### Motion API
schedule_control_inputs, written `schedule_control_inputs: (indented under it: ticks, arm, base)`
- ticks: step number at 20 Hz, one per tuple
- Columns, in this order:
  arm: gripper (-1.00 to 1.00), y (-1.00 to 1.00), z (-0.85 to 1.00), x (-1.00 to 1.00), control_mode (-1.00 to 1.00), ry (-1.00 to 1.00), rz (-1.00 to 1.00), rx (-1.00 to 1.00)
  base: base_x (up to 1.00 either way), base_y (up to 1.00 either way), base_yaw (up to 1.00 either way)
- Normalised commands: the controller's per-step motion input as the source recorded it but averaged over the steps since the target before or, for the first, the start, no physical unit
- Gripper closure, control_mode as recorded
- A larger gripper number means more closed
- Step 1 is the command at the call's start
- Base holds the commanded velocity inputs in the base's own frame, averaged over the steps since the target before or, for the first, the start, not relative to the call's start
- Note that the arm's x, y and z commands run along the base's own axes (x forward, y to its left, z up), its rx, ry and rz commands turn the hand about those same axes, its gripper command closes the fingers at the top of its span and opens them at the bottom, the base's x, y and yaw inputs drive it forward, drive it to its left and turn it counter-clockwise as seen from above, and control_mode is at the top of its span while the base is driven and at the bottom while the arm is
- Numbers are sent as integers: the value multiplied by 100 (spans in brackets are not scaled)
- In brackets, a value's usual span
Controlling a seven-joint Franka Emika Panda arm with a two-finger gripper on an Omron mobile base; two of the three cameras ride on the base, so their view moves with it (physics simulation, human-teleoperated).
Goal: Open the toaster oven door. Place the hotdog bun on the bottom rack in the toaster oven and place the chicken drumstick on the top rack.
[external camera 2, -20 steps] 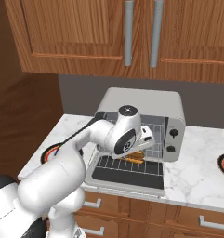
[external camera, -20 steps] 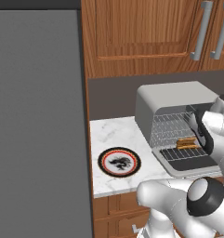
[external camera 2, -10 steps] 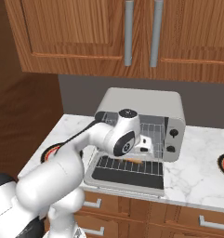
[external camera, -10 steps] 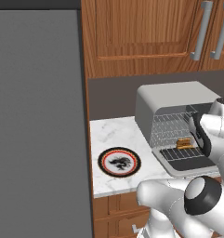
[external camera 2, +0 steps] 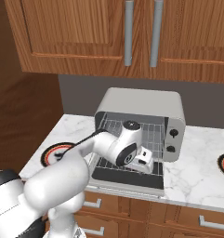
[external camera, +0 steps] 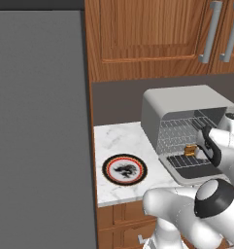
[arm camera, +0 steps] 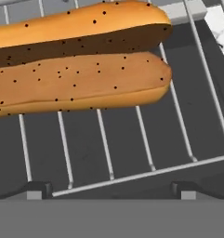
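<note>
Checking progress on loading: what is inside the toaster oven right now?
Inside the toaster oven, the hotdog bun lies on a wire rack. The arm covers part of the oven's inside in the base views, so whether anything else sits in there cannot be told.

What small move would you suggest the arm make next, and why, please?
Probably draw the open gripper back out of the toaster oven: the hotdog bun already lies free on the wire rack, its door is down, and the drumstick is not yet fetched.
</note>
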Motion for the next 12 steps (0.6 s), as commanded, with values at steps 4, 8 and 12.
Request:
schedule_control_inputs:
  ticks: [4, 8, 12]
  arm:
    - [-100, 0, -39, 1, -100, -6, -5, 0]
    - [-100, 0, -27, 3, -100, -9, 0, 0]
    - [-100, 0, -21, -1, -100, -12, 0, 0]
  base:
    - [0, 0, 0]
    - [0, 0, 0]
    - [0, 0, 0]
